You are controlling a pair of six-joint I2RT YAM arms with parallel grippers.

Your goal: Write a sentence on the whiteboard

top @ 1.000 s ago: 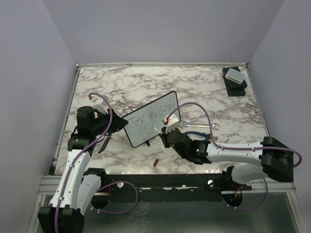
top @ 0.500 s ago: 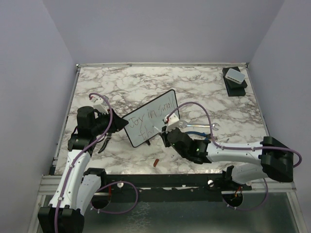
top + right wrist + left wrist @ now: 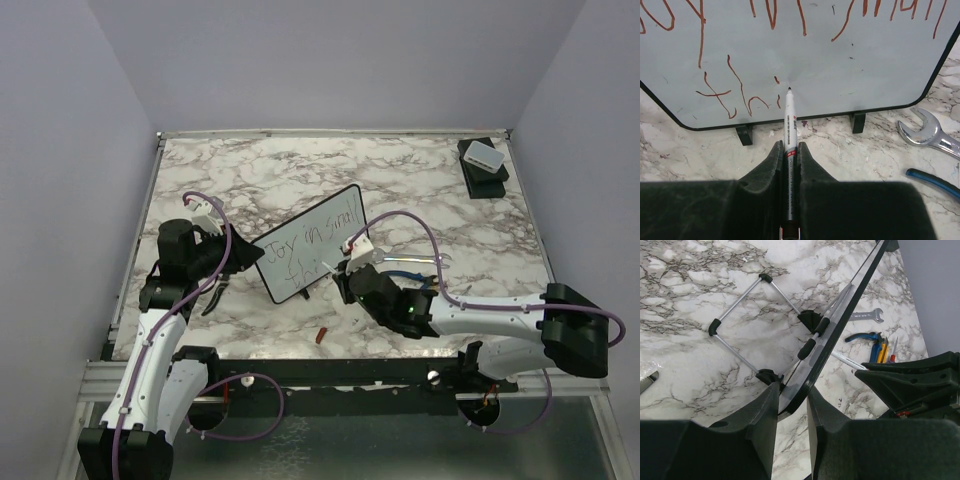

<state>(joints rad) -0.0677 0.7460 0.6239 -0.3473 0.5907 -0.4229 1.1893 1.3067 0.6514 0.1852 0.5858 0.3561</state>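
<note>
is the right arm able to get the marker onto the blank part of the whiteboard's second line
Probably yes: the marker in the right claw has its tip at the whiteboard's bare lower area, nothing between, and the left claw grips its edge.

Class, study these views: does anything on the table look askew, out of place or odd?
Two small things. The whiteboard stands skewed to the table edges, one corner pinched by the left gripper. A small red piece, perhaps a cap, lies loose near the near edge.
</note>
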